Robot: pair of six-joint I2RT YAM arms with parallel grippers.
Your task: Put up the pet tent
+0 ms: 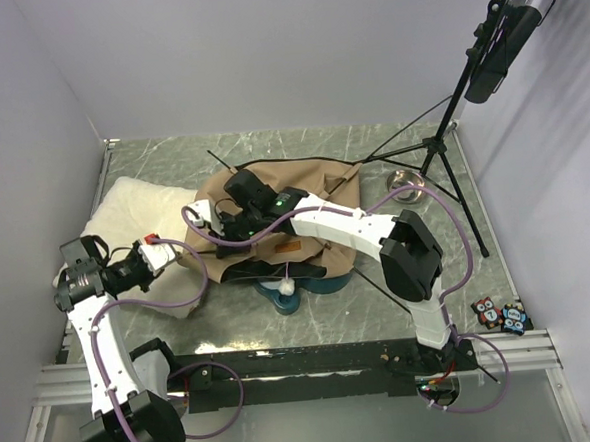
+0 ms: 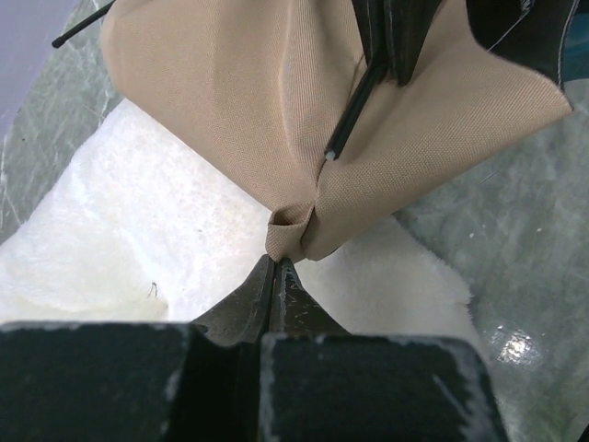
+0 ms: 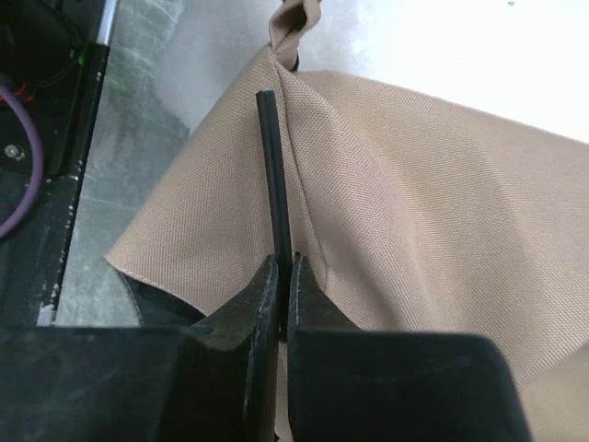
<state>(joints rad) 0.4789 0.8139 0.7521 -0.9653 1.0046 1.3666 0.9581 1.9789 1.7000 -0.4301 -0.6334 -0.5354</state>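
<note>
Tan pet tent (image 1: 283,187) lay collapsed on the bench (image 1: 371,146), left hand (image 2: 276,265) pinched on its corner (image 2: 293,228), right hand (image 3: 283,267) clamped on a pole (image 3: 272,166); next move likely needed the tip seated in that corner.

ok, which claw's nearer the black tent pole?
Right. The right claw is shut on the pole; the left claw pinches the tent's fabric corner just beyond the pole's tip, not touching it.
</note>
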